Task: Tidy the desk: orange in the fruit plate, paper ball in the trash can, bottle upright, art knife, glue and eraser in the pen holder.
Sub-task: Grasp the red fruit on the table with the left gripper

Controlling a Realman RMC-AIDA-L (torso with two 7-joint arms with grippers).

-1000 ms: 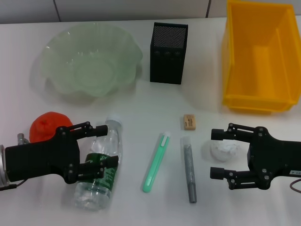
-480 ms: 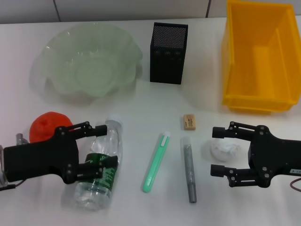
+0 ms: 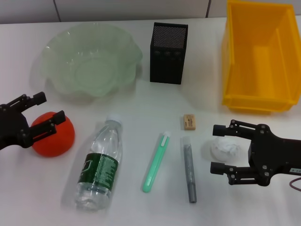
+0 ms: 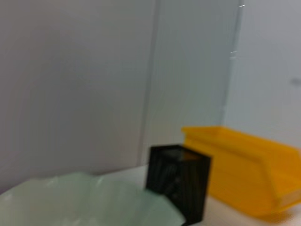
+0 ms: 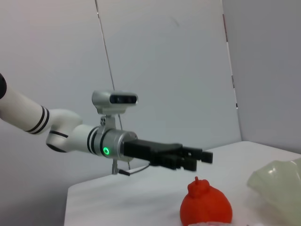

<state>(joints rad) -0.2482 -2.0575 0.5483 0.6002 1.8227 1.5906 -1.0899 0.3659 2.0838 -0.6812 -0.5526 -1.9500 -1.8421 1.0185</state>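
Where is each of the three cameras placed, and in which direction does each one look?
Head view: from the robot's head, down onto the table; shows the left gripper above the orange and the right gripper open around the paper ball.
Left wrist view: from the left wrist, toward the pen holder; no part of the robot shows.
Right wrist view: from the right wrist, across the table; only the left arm shows.
Shared: right wrist and head views both show the orange; left wrist and head views both show the pen holder.

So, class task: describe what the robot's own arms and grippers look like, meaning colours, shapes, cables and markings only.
Both the left gripper and the right gripper are matte black, with slim bolted linkage fingers. In the right wrist view, the left arm is glossy white with black bands, a glowing green ring, a silver camera on top and a thin cable.
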